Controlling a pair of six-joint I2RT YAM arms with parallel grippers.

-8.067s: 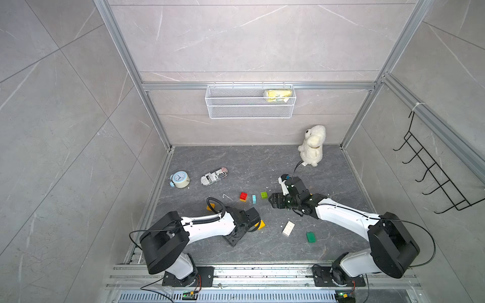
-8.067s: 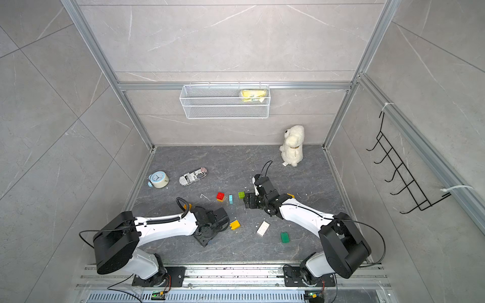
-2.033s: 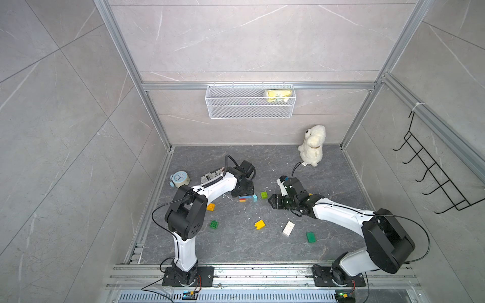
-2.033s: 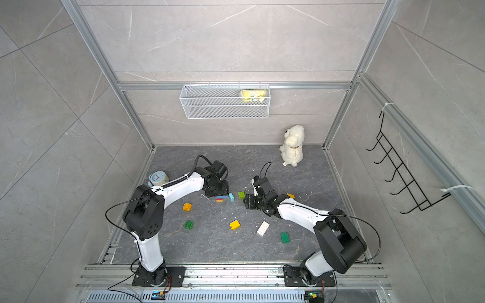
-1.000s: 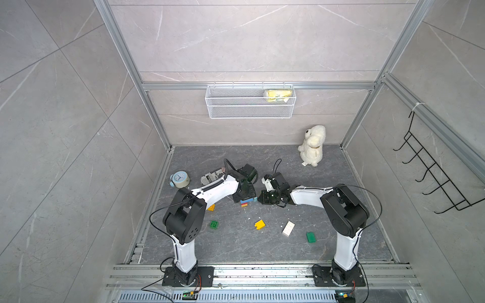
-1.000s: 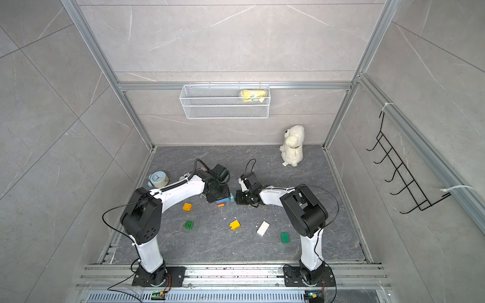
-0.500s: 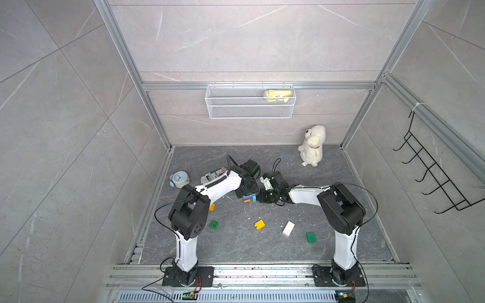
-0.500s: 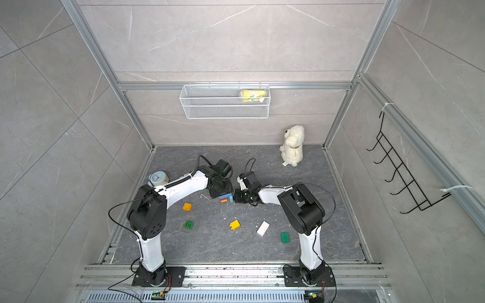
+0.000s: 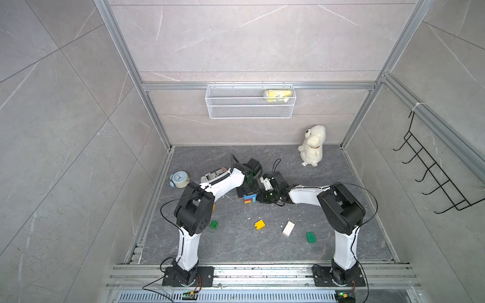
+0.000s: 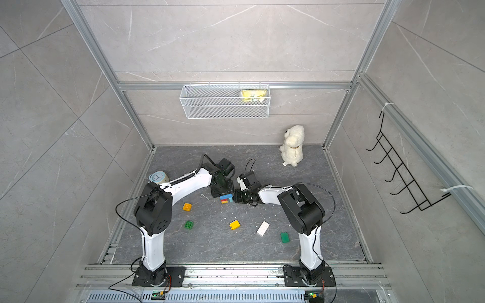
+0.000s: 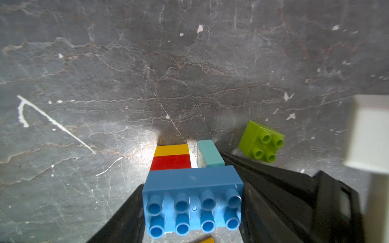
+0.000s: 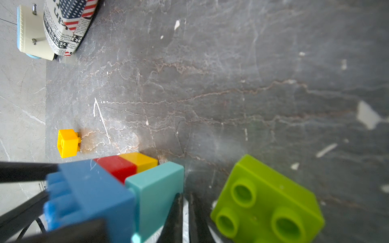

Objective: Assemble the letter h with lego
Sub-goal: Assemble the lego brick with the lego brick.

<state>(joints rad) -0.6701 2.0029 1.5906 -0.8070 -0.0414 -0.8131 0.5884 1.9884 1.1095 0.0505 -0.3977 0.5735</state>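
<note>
My left gripper (image 11: 192,210) is shut on a blue oblong lego brick (image 11: 192,189) held up over a red brick (image 11: 171,162) and a yellow brick (image 11: 171,149) stacked mid-floor. A light blue brick (image 12: 155,189) stands beneath the blue one too. My right gripper (image 12: 185,202) is shut and empty, its tips touching the light blue brick's side, with a loose lime brick (image 12: 267,197) just beside them. In both top views the two grippers meet at the stack (image 9: 249,198) (image 10: 225,198).
Loose bricks lie nearer the front: orange (image 10: 187,206), green (image 10: 188,224), yellow (image 10: 234,224), white (image 10: 263,228), green (image 10: 285,237). A clock (image 9: 179,178) and a print-covered toy (image 12: 65,25) sit at the left, a white plush (image 9: 312,147) at the back right, and a wire basket (image 9: 249,105) on the wall.
My left arm carried the blue brick to mid-floor and now holds it nearly still. My right arm swung in leftward until its shut tips reached the light blue brick.
</note>
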